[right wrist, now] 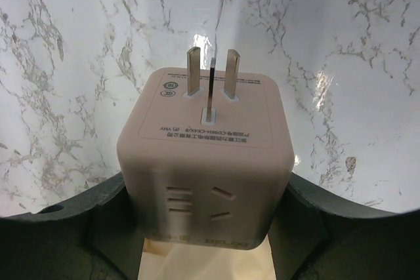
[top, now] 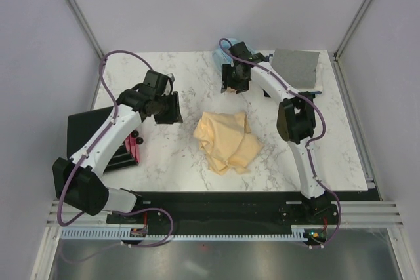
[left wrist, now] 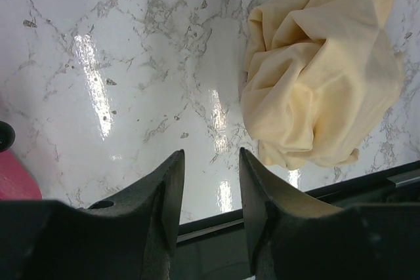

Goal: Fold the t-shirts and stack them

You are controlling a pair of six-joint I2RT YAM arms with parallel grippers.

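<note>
A pale yellow-cream t-shirt (top: 227, 141) lies crumpled in the middle of the marble table (top: 164, 155). It also shows in the left wrist view (left wrist: 321, 77), to the right of the fingers. A grey t-shirt (top: 295, 67) lies flat at the back right corner. My left gripper (top: 168, 107) is open and empty (left wrist: 210, 155), just left of the yellow shirt and above bare marble. My right gripper (top: 235, 84) is behind the yellow shirt, shut on a beige cube plug adapter (right wrist: 207, 155) with its prongs pointing away. White and navy edges show from under the grey shirt.
A black box with a pink-red side (top: 98, 139) sits at the table's left edge; its pink part shows in the left wrist view (left wrist: 16, 178). A light blue ring-shaped thing (top: 222, 56) lies behind the right gripper. Pale walls enclose the table.
</note>
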